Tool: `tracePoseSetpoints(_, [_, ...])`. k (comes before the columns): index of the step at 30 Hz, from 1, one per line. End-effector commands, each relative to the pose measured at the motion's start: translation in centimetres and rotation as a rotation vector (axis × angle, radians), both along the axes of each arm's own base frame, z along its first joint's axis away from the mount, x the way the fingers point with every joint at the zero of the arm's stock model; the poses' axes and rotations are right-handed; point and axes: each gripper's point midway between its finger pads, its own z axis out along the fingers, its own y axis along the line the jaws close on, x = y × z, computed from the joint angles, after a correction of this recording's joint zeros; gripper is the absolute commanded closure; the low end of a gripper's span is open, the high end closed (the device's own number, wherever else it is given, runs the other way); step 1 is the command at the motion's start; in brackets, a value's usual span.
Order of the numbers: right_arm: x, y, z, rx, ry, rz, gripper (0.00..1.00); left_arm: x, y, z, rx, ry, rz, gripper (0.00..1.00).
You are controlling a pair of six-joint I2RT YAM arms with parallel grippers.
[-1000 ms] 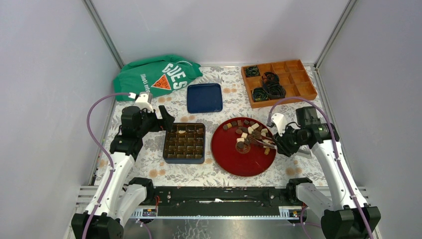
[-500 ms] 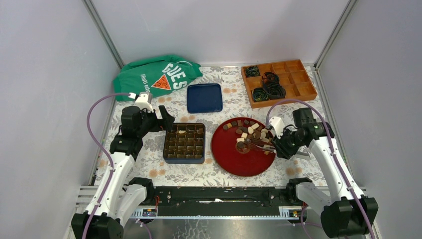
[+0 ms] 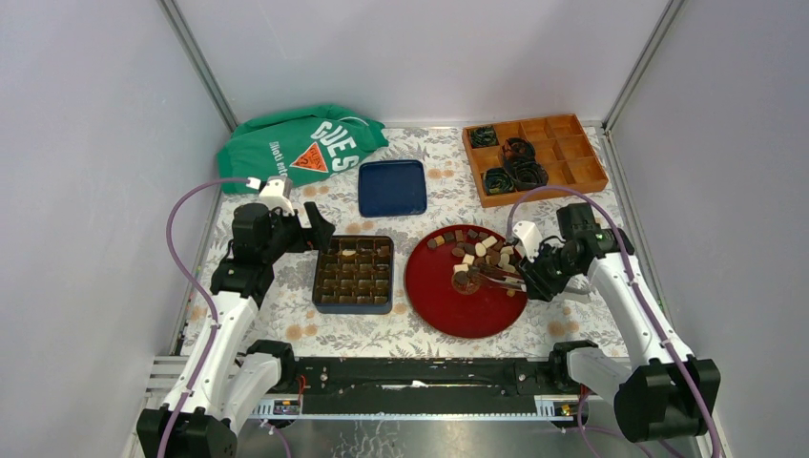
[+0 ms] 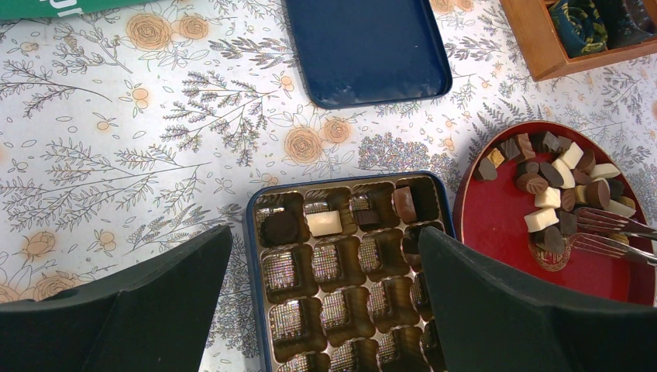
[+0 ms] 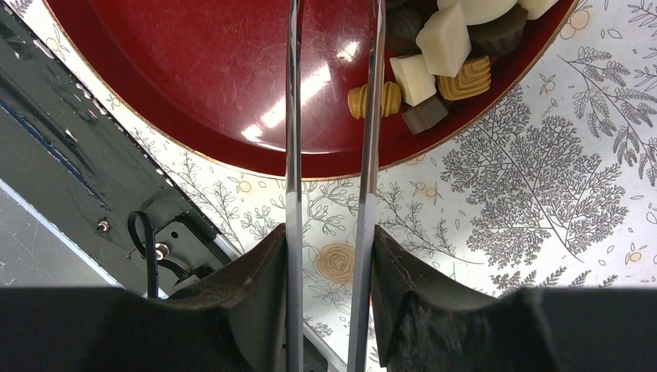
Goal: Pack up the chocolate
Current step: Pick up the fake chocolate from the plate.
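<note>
Most of the chocolate [image 3: 480, 250] is heaped on the far half of the red plate [image 3: 458, 313]. It's a mix of dark, mid-brown and creamy white bits, with a couple of caramel-coloured ribbed ones at the rim in the right wrist view. Four pieces are already in the far row of the blue compartment box [image 3: 353, 275], which sits just left of the plate: a round dark one, a white block, a small dark one and a brown one. Another dark one sits at the right end of the next row, and the other cells show only their shiny gold liner.

The right claw [image 3: 536, 272] is pinching a pair of metal tongs [image 5: 293, 116], with the fingers pressed against the outside of the two blades. The tongs reach over the plate's rim toward its middle. Their forked tips stand a little apart, right by the near edge of the pile (can't tell if they're actually touching a piece).

The left claw [image 4: 324, 240] is spread as wide as it goes, holding nothing, and hangs over the box's far-left end.

Farther out on the floral desk [image 3: 286, 315] a dark blue lid [image 3: 392, 187] lies flat behind the box. A crumpled green shirt with white lettering [image 3: 296, 143] is in the far-left corner. An orange divided tray [image 3: 563, 162] in the far-right corner has dark rolled-up cloths [image 3: 515, 162] in some of its sections.
</note>
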Motion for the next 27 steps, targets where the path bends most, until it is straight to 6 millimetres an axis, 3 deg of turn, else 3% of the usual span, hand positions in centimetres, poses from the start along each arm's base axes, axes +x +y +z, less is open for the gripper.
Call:
tracePoseSetpoints(1, [1.2, 0.8, 0.7, 0.044, -0.04, 0.019, 0.55, 0.4, 0.1, 1.6, 0.001, -0.052, 0.001, 0.01])
tracePoseSetpoints(17, [1.8, 1.4, 0.9, 0.063, -0.034, 0.039, 0.59, 0.5, 0.1, 1.5, 0.002, -0.049, 0.001, 0.01])
tracePoseSetpoints(24, [1.6, 1.3, 2.4, 0.061, -0.073, 0.049, 0.93, 0.5, 0.1, 1.5, 0.001, -0.05, 0.0, 0.01])
tracePoseSetpoints(27, [1.6, 1.1, 3.3, 0.049, -0.102, 0.042, 0.99, 0.5, 0.1, 1.4, 0.001, -0.047, 0.001, 0.01])
